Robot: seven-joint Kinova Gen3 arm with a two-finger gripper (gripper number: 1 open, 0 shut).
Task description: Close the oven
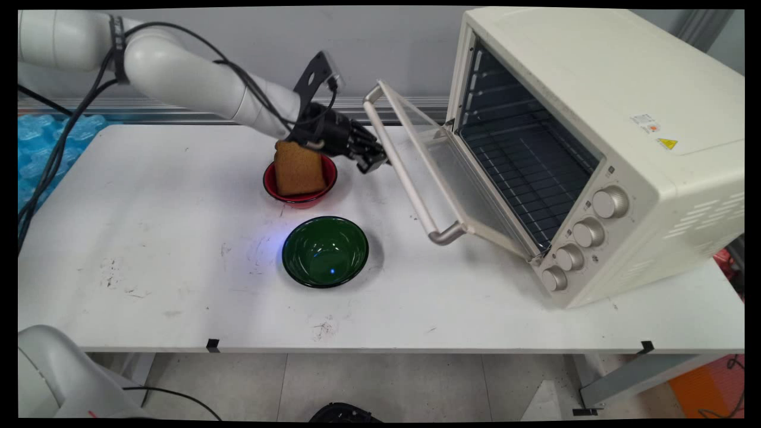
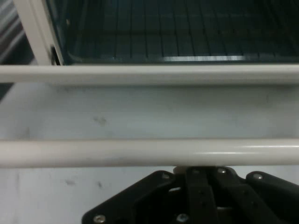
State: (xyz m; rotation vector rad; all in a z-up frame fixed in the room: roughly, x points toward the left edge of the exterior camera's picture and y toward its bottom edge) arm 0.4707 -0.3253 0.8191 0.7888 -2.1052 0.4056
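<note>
My black gripper (image 1: 373,161) is shut, with its tips against the cream handle (image 1: 404,172) of the oven door (image 1: 458,178). The door hangs half open, tilted out from the cream toaster oven (image 1: 594,89). In the hand view the handle (image 2: 149,152) crosses just above the shut gripper (image 2: 198,170), and the wire rack (image 2: 177,28) shows inside the oven beyond it. Nothing is held between the fingers. Just left of the hand, a brown slice of bread (image 1: 298,168) leans in a red bowl (image 1: 271,185).
An empty green bowl (image 1: 325,251) sits on the white table (image 1: 148,238) in front of the red bowl. The oven fills the table's right side, its knobs (image 1: 588,232) facing left. Blue bubble wrap (image 1: 35,148) lies past the left edge.
</note>
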